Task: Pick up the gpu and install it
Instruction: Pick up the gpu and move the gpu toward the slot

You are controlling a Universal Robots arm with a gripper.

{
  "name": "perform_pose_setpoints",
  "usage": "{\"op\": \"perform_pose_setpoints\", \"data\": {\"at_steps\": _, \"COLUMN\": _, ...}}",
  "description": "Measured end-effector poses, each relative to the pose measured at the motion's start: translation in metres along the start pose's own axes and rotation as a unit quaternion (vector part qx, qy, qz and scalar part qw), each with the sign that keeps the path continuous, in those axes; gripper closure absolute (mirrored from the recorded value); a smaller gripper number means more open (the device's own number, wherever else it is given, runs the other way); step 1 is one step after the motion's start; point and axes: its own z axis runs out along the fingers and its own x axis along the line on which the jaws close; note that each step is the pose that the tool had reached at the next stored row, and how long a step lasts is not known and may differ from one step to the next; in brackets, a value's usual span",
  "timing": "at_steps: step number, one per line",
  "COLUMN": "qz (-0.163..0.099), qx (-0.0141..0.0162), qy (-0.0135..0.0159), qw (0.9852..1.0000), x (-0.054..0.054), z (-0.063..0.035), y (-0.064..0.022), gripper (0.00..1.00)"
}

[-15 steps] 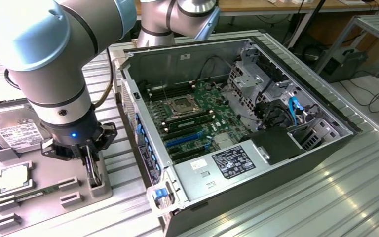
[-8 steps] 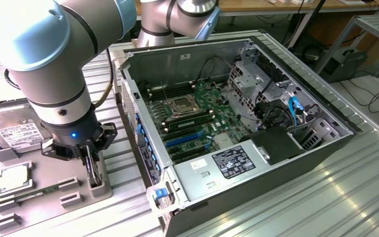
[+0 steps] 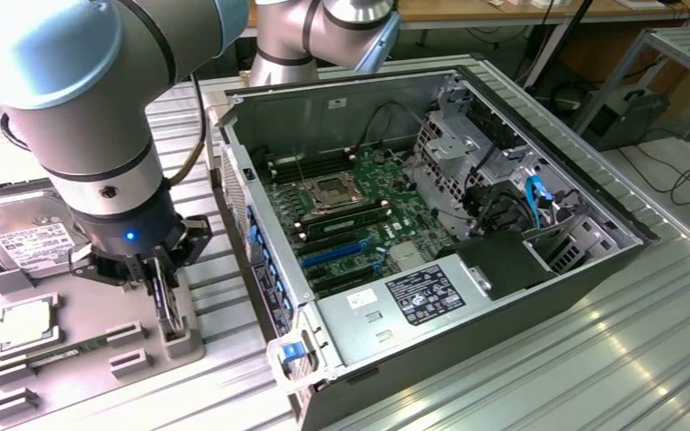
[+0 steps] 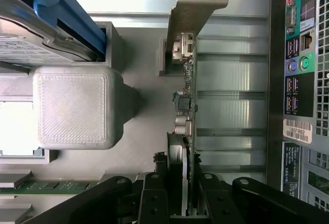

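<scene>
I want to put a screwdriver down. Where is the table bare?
Bare: the ribbed metal table beside the open computer case, toward the exterior view's lower right. Crowded: the grey fixture at that view's left, carrying the hard drive and the gpu, with the gripper at the gpu.

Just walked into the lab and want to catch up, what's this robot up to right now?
The robot arm's claw is down over the graphics card, which stands on edge in the gray tray beside the open computer case. The card is not yet in the case.
</scene>
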Motion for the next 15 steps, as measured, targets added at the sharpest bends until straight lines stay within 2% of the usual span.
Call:
{"op": "perform_pose_setpoints", "data": {"at_steps": 12, "qz": 0.000, "qx": 0.0000, "qy": 0.0000, "qw": 1.0000, "x": 0.000, "z": -0.0110, "y": 0.0005, "gripper": 0.72}}
{"op": "perform_pose_setpoints", "data": {"at_steps": 13, "qz": 0.000, "qx": 0.0004, "qy": 0.0000, "qw": 1.0000, "x": 0.000, "z": -0.0119, "y": 0.0005, "gripper": 0.72}}
{"op": "perform_pose_setpoints", "data": {"at_steps": 14, "qz": 0.000, "qx": 0.0026, "qy": 0.0000, "qw": 1.0000, "x": 0.000, "z": -0.0128, "y": 0.0006, "gripper": 0.72}}
{"op": "perform_pose_setpoints", "data": {"at_steps": 15, "qz": 0.000, "qx": 0.0062, "qy": 0.0000, "qw": 1.0000, "x": 0.000, "z": -0.0132, "y": 0.0006, "gripper": 0.72}}
